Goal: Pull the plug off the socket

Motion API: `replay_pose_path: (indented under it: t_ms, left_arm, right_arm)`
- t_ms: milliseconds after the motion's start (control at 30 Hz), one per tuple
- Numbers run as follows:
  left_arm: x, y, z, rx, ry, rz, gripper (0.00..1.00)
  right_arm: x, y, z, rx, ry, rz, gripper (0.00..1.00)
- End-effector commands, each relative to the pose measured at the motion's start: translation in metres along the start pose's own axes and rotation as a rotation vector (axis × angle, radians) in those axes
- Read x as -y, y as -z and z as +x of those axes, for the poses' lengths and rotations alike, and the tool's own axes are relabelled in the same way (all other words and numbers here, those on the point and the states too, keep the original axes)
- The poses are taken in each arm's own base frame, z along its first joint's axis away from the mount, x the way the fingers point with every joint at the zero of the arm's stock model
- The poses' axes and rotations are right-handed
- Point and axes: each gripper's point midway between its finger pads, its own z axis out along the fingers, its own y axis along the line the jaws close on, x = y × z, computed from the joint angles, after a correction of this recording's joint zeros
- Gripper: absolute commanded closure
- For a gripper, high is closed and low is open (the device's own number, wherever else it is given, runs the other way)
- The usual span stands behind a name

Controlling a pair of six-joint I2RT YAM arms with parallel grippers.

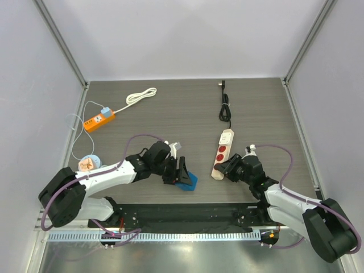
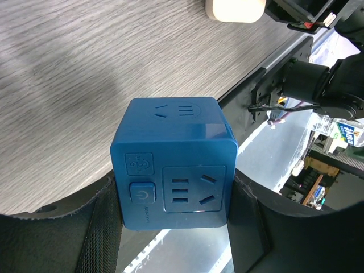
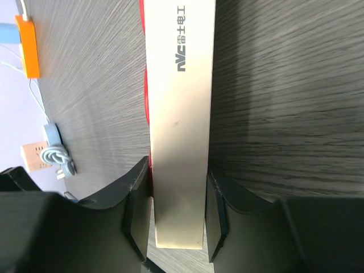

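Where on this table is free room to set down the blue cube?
The table is bare in the middle, between the white cable and the black cable, and on the right, between the beige power strip and the wall. The left edge, by the orange strip, is crowded with wires.

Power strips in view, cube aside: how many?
2. Orange strip back left; cream strip centre right, its near end in the right gripper. None apparently hidden.
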Motion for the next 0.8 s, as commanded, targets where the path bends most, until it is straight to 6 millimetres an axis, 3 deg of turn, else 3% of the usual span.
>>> replay_pose_path:
  t_ms: [0, 33, 167, 567, 600, 633, 700, 767]
  left_arm:
    - [0.019, -0.001, -0.011, 0.037, -0.027, 0.091, 0.76]
    - [0.014, -0.002, -0.012, 0.046, -0.029, 0.071, 0.68]
    - [-0.002, -0.008, -0.015, 0.064, -0.054, 0.005, 0.63]
    - [-0.018, -0.026, -0.041, 0.099, -0.069, -0.063, 0.65]
    - [-0.019, -0.025, -0.044, 0.105, -0.064, -0.065, 0.61]
    - [-0.020, -0.025, -0.044, 0.105, -0.061, -0.070, 0.48]
    - [-0.026, -0.023, -0.045, 0.104, -0.060, -0.094, 0.32]
    - [-0.031, -0.018, -0.045, 0.104, -0.068, -0.123, 0.27]
  right_arm:
    - [0.003, -0.002, 0.007, -0.041, 0.034, -0.001, 0.99]
    - [0.003, -0.002, 0.008, -0.046, 0.036, -0.003, 0.99]
    - [0.006, -0.002, 0.012, -0.053, 0.033, -0.016, 0.99]
    - [0.001, 0.003, 0.010, -0.046, 0.042, -0.033, 0.99]
    - [0.001, 0.003, 0.010, -0.046, 0.041, -0.032, 0.99]
    - [0.002, 0.003, 0.011, -0.050, 0.040, -0.028, 0.99]
    - [0.002, 0.003, 0.012, -0.051, 0.045, -0.029, 0.99]
    - [0.001, 0.002, 0.011, -0.051, 0.048, -0.029, 0.99]
